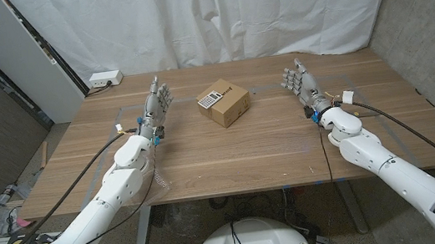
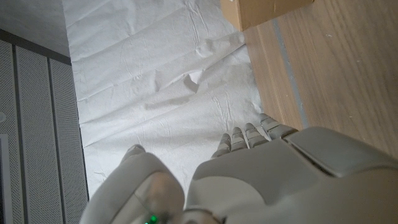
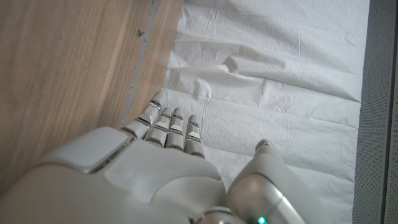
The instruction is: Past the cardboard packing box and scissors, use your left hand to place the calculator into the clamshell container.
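From the head view, my left hand (image 1: pixel 158 99) stands open and holding nothing above the wooden table (image 1: pixel 230 150), my right hand (image 1: pixel 300 82) likewise open and unladen on the far side, and the small grey calculator (image 1: pixel 210 100) lies on top of the brown cardboard packing box (image 1: pixel 225 103) between them, just inward of my left hand, which I judge nearer, its long axis running diagonally, more left to right. From my left wrist, a corner of that box shows beyond my spread fingers (image 2: pixel 249 135). From my right wrist, my fingers (image 3: pixel 169 127) reach out straight over the table edge, grasping nothing.
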Controlling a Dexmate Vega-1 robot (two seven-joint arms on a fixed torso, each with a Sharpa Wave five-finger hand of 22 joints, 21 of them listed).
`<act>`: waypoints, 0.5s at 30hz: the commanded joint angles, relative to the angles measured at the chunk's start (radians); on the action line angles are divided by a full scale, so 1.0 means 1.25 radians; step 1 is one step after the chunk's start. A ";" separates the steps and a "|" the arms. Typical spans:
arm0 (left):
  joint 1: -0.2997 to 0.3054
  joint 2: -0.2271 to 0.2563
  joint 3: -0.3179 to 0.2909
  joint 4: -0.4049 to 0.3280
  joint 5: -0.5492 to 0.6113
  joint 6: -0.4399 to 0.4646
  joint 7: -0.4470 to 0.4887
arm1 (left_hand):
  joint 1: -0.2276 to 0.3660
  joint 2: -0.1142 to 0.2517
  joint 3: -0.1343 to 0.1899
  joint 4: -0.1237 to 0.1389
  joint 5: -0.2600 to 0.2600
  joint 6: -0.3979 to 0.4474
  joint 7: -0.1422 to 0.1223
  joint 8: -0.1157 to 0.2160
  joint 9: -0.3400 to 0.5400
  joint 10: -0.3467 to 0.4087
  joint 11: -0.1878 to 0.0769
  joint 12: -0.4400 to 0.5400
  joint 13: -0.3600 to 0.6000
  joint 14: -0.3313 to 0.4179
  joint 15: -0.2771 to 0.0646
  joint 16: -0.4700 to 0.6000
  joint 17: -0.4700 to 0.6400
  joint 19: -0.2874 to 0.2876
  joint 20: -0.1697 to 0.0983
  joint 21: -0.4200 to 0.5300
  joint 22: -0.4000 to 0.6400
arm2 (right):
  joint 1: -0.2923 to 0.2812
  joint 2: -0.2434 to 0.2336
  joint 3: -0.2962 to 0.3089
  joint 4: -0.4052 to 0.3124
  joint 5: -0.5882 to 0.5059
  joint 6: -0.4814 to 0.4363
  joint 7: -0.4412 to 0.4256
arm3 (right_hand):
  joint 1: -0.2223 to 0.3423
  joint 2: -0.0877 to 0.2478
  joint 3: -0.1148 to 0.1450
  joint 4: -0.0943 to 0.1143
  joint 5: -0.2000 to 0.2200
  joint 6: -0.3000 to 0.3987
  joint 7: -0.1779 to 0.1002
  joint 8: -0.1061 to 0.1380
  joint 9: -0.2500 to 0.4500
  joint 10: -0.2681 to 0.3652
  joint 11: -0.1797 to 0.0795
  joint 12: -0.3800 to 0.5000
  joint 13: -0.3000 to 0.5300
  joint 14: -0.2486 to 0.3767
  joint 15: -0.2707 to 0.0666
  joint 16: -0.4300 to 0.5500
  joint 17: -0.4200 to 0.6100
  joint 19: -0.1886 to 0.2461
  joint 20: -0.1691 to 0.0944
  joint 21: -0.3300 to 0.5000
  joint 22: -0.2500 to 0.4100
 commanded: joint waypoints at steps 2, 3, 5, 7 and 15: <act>0.039 0.021 -0.017 -0.039 -0.004 -0.008 0.012 | 0.012 0.002 0.007 -0.002 0.006 -0.006 -0.001 0.006 0.003 -0.002 -0.002 0.005 0.003 -0.004 -0.001 0.005 0.003 -0.005 -0.034 0.004 0.002 | -0.028 0.004 -0.009 -0.041 -0.009 -0.008 -0.033 | 0.010 0.002 0.005 -0.003 0.004 0.013 -0.003 0.006 0.003 0.011 -0.001 0.006 0.001 0.011 -0.001 0.006 0.002 0.009 -0.019 0.001 0.001; 0.040 0.021 -0.018 -0.039 -0.003 -0.010 0.013 | 0.013 0.004 0.008 -0.003 0.007 -0.005 -0.001 0.006 0.002 -0.001 -0.004 0.005 0.002 -0.003 -0.001 0.005 0.002 -0.004 -0.034 0.004 0.002 | -0.031 0.002 -0.008 -0.047 -0.009 -0.010 -0.036 | 0.010 0.002 0.005 -0.003 0.004 0.013 -0.003 0.006 0.003 0.011 -0.001 0.006 0.001 0.013 -0.001 0.006 0.002 0.009 -0.019 0.001 0.001; 0.040 0.023 -0.018 -0.039 -0.005 -0.011 0.006 | 0.015 0.005 0.008 -0.004 0.008 -0.003 -0.001 0.007 0.002 0.001 -0.004 0.006 0.002 -0.001 -0.001 0.006 0.002 -0.004 -0.033 0.005 0.002 | -0.039 -0.003 -0.005 -0.059 -0.010 -0.012 -0.045 | 0.011 0.003 0.005 -0.003 0.004 0.014 -0.003 0.006 0.003 0.013 -0.001 0.007 0.001 0.014 -0.001 0.007 0.002 0.011 -0.018 0.000 0.001; 0.040 0.024 -0.018 -0.037 -0.007 -0.015 -0.001 | 0.017 0.008 0.009 -0.005 0.009 -0.001 -0.002 0.008 0.002 0.002 -0.003 0.007 0.002 0.001 -0.001 0.007 0.002 -0.003 -0.033 0.005 0.002 | -0.046 -0.007 -0.003 -0.068 -0.011 -0.013 -0.049 | 0.011 0.003 0.006 -0.004 0.004 0.015 -0.003 0.006 0.003 0.014 -0.001 0.007 0.001 0.015 -0.001 0.007 0.002 0.011 -0.018 -0.001 0.001; 0.047 0.031 -0.019 -0.049 0.005 -0.026 0.003 | 0.033 0.025 0.018 -0.012 0.014 0.007 -0.002 0.012 0.002 0.010 -0.007 0.011 0.001 0.009 0.001 0.009 0.002 0.000 -0.031 0.007 0.002 | -0.063 -0.017 0.003 -0.091 -0.008 -0.017 -0.057 | 0.013 0.004 0.006 -0.005 0.004 0.017 -0.005 0.007 0.003 0.019 -0.002 0.009 0.002 0.021 -0.002 0.008 0.002 0.016 -0.015 -0.004 0.002</act>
